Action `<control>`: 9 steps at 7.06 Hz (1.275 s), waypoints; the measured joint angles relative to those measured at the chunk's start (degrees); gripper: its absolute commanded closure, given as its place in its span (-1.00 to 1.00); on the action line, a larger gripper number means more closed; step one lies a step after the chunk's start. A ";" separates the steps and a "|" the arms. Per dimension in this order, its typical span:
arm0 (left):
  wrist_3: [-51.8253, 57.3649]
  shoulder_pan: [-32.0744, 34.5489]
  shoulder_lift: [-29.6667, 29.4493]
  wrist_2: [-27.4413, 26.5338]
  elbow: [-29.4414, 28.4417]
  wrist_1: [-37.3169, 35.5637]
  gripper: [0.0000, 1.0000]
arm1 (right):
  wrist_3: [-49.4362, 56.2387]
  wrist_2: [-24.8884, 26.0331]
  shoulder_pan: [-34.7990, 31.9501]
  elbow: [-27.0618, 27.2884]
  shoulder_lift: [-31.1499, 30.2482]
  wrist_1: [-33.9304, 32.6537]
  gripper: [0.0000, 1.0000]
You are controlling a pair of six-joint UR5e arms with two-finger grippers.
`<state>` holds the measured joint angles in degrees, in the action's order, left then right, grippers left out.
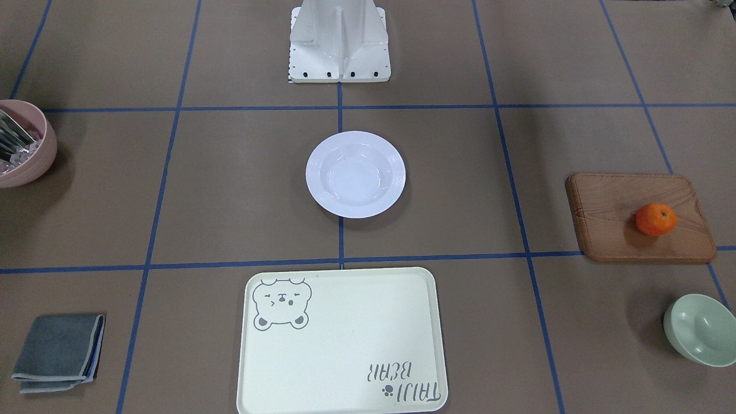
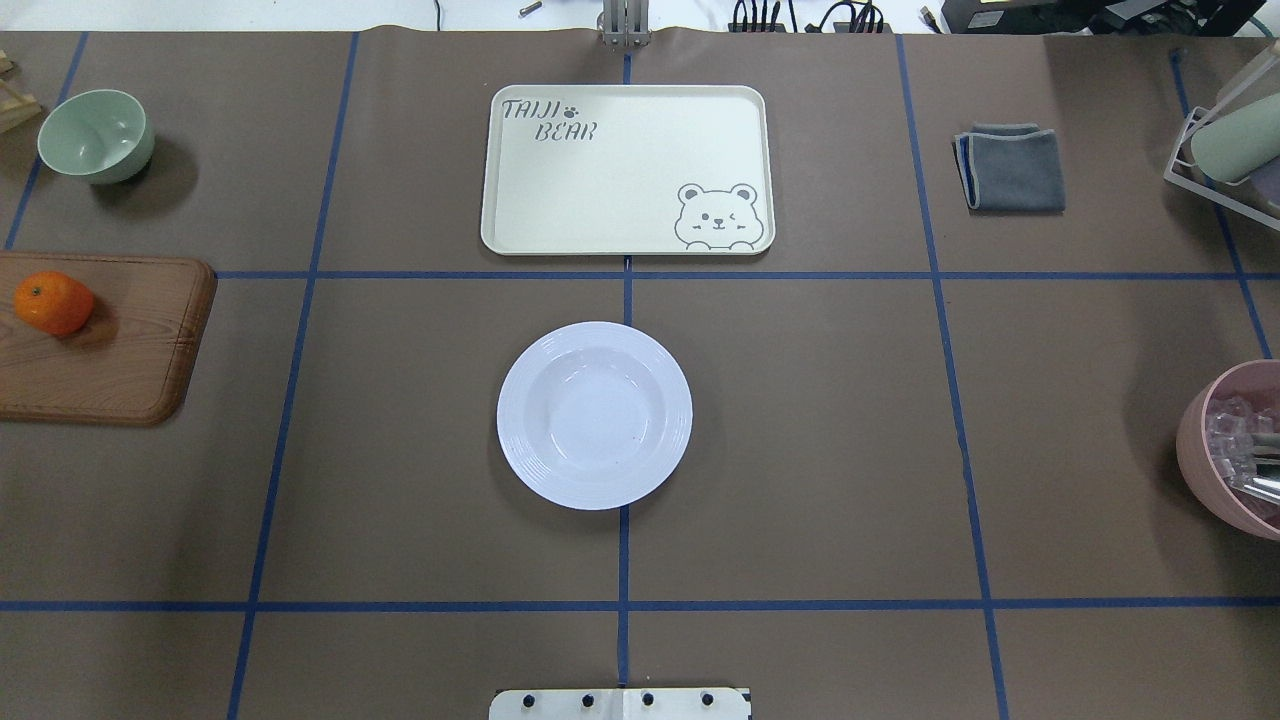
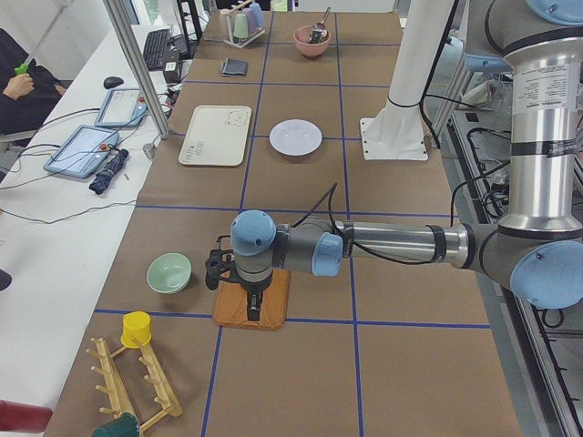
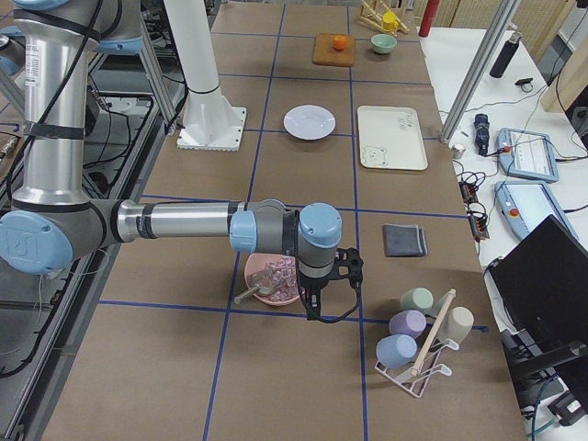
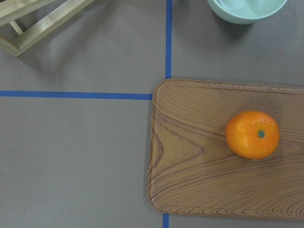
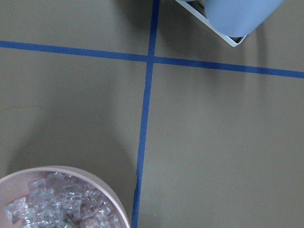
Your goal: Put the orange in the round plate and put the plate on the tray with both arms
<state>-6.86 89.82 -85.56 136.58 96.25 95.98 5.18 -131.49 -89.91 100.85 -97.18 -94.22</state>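
- The step in hand appears to be picking up the orange point(image 5: 252, 134). It is sitting on the wooden board point(image 5: 199, 185), near the board's middle. Its stem dot is facing up and nothing is touching it.
- The left gripper point(image 3: 252, 308) is hanging over that board. Only the side camera is showing it, so it cannot be told whether its fingers are spread or closed.
- To pick well, the left arm is probably needing to shift until the orange is sitting centred under the wrist camera.
- It should then be coming straight down with the jaws spread wider than the fruit and closing gently on the widest part. A round fruit on a smooth board is likely to roll if one finger touches first.
- The right gripper point(image 4: 313, 308) is hovering near the pink bowl point(image 2: 1200, 440) at the table's other end. Its finger state cannot be told either, and it seems to be waiting for the two-arm lift.
- The round plate point(image 2: 515, 415) is lying empty at the table's middle. In the overhead view the orange is at its 9 o'clock, well apart.
- The tray point(image 2: 627, 170) is lying empty at the plate's 12 o'clock, near but not touching.
- The pink bowl, at the plate's 3 o'clock, is holding clear ice-like cubes and a metal utensil.
- The pale green bowl point(image 1: 701, 329), at about 10 o'clock overhead, is standing empty.
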 measured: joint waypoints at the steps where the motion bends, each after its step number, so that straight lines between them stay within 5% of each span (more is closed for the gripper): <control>1: 0.00 0.00 0.08 0.00 -0.01 0.00 -0.97 | 0.00 0.00 0.00 -0.12 -0.02 0.04 -1.00; 9: -0.08 -1.00 -1.03 0.58 0.98 1.05 -0.97 | 0.00 -0.03 0.00 -0.15 0.49 0.09 -1.00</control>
<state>-6.93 88.82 -86.58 137.16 97.24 97.02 5.19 -131.52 -89.91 100.70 -96.69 -94.13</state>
